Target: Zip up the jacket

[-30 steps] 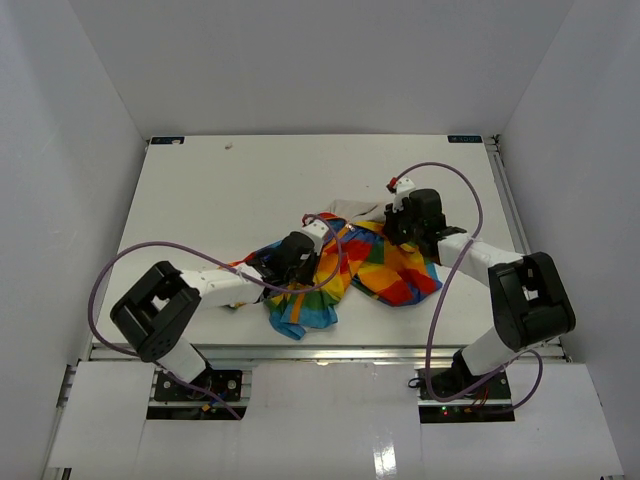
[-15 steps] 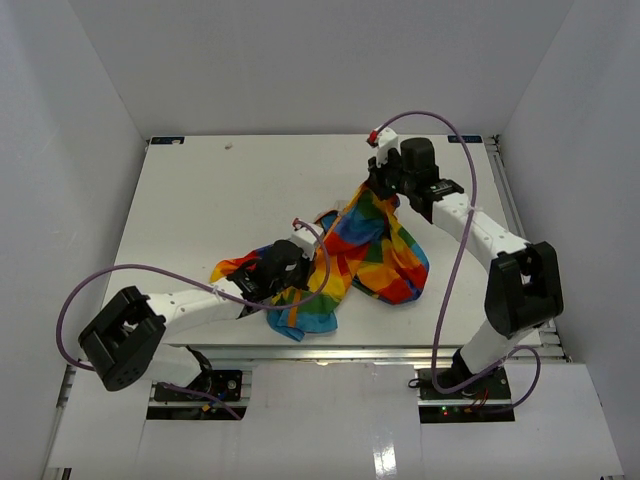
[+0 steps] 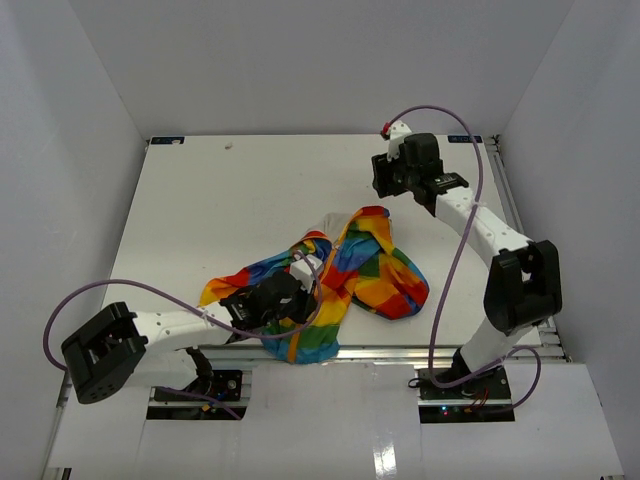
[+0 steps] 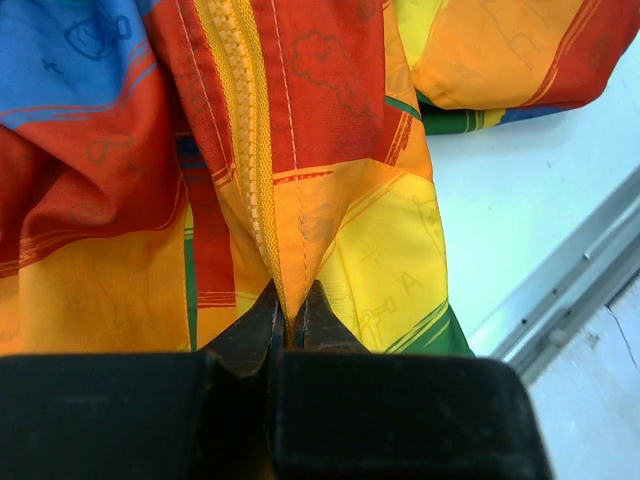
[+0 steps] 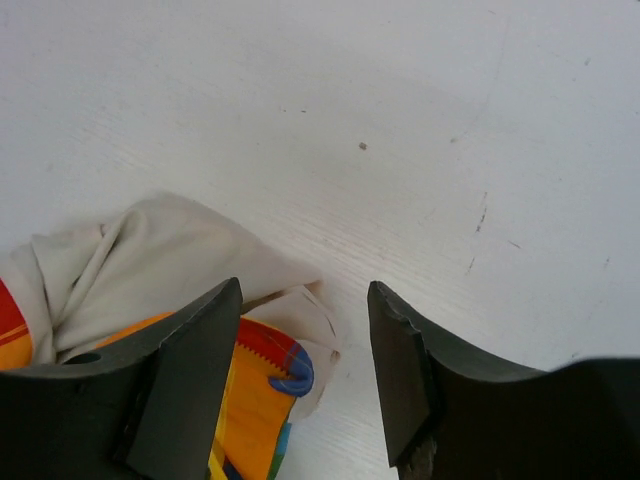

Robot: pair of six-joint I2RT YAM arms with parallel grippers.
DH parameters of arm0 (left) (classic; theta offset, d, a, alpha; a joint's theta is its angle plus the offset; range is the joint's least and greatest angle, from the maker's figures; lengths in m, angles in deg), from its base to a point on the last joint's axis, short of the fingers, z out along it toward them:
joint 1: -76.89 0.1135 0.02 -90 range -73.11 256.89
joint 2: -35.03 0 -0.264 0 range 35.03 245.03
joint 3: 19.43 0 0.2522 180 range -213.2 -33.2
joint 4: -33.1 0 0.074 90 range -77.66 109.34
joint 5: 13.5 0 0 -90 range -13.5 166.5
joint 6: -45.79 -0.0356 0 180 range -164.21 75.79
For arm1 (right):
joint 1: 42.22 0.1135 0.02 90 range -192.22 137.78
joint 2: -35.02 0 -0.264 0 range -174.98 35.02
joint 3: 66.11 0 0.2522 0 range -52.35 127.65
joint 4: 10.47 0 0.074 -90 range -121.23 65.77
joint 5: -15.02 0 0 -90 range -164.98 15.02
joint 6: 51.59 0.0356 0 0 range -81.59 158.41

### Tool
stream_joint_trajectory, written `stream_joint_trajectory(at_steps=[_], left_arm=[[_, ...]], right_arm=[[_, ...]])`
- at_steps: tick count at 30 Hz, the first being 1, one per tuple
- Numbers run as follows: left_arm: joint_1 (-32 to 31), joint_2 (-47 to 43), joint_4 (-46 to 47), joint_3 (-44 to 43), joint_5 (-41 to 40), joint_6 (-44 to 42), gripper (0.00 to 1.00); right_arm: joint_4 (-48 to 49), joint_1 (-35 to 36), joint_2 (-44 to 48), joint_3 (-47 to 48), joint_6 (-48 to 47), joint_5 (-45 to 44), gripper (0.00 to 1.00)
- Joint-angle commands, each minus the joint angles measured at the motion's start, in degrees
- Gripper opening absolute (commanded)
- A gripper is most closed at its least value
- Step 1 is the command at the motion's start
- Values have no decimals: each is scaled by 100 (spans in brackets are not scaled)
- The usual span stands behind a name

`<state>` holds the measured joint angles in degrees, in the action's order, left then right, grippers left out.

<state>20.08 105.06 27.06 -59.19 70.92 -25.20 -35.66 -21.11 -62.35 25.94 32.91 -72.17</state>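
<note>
jacket [image 3: 375, 270] lies bunched on white table [image 3: 220, 190]; left gripper [image 4: 292, 300] pinches its zipper edge, hiding cloth beneath; right gripper [image 5: 305, 290] gapes empty above the cream lining [image 5: 150, 250]

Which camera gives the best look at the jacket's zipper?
Left wrist: the zipper teeth run close-up into the shut left hand. The top view shows the whole jacket, zipper too small. Right wrist catches only a short toothed bit.

I count one jacket [image 3: 350, 270] on one surface [image 3: 220, 200]. Two arms, a left arm [image 3: 180, 322] and a right arm [image 3: 480, 225]. Two grippers, the left gripper [image 4: 290, 312] and the right gripper [image 5: 305, 292]. Two purple cables [image 3: 432, 108].
</note>
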Motion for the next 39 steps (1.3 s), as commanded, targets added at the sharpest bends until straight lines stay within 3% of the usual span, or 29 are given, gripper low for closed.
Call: stream_joint_trajectory(at_steps=[1,5,9,11,15,17,19,20,29,35,39], left_arm=[[-159,-217,125,227,-151,446,0],[-174,-240,183,374,-255,553,0],[-181,-290,232,391,-332,526,0],[-181,-305,187,377,-467,535,0],[-173,-273,160,337,-783,636,0],[-173,-224,68,247,-976,734,0],[-173,-191,-27,138,-1131,735,0],[-173,-171,-113,91,-1194,726,0],[-173,736,505,263,-1122,973,0],[-181,841,1024,532,-1020,982,0],[-195,643,1177,686,-799,871,0]], right_arm=[[460,91,814,-757,943,-86,56],[658,183,1200,-1940,1631,-341,59],[2238,183,1833,-3390,1925,458,77],[2424,182,1945,-3769,1893,591,83],[2539,174,1693,-3907,1858,759,81],[2681,174,1469,-3889,1839,797,61],[2582,144,1290,-3712,1743,578,22],[2501,66,1247,-3590,1663,487,8],[921,-723,1083,-1449,622,-202,8],[326,-889,558,-903,377,-107,9],[439,-885,791,-1290,495,352,34]])
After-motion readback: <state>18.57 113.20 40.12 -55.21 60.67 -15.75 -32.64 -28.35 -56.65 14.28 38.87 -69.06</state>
